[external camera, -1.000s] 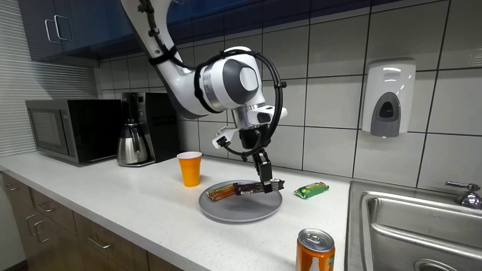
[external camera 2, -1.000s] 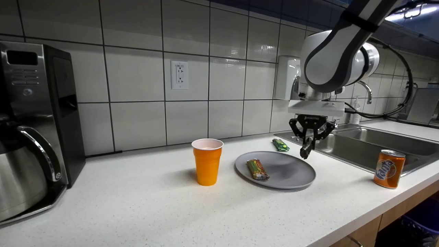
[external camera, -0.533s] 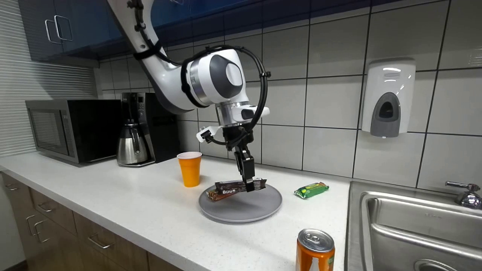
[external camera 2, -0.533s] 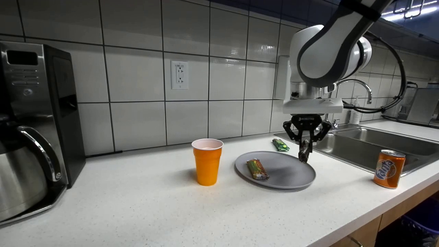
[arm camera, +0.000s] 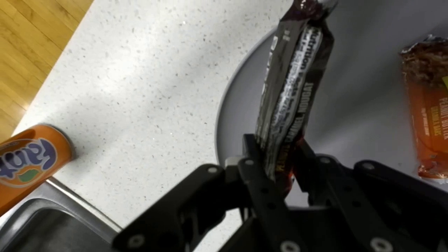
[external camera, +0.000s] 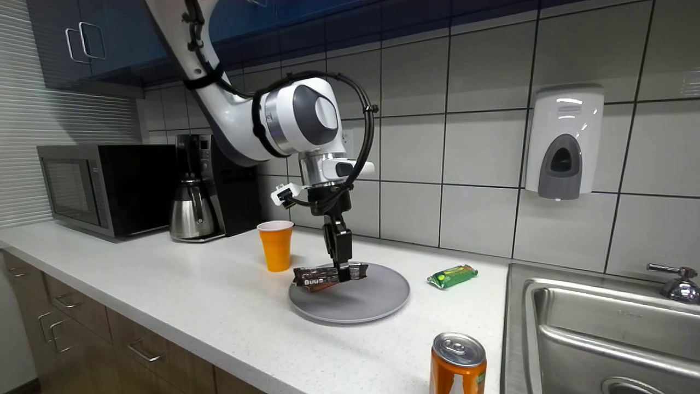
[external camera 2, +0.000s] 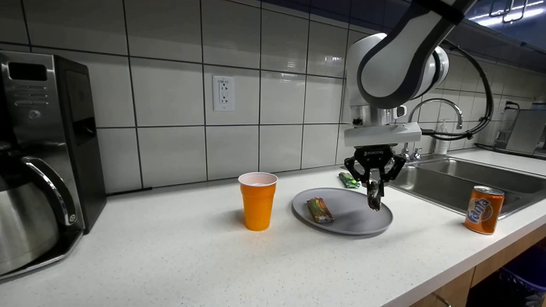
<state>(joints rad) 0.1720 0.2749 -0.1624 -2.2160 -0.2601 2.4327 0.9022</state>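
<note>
Over a gray plate (external camera: 358, 307), black hand (arm camera: 278, 154), dark bar (arm camera: 292, 84) gripped

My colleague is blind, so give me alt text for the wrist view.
A black gripper holds a dark-wrapped bar over a gray plate, where an orange-wrapped granola bar lies at right. At left, an orange Fanta can is on the speckled counter near a metal sink.

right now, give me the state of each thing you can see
gripper: shut on the dark bar
dark bar: wrapped, held over the plate
granola bar: wrapped, lying on the plate
plate: flat on the counter
green packet: lying on the counter
orange cup: upright, contents unclear
Fanta can: upright, opened or sealed unclear
carafe: in the coffee maker
microwave: door shut
drawers: shut
</note>
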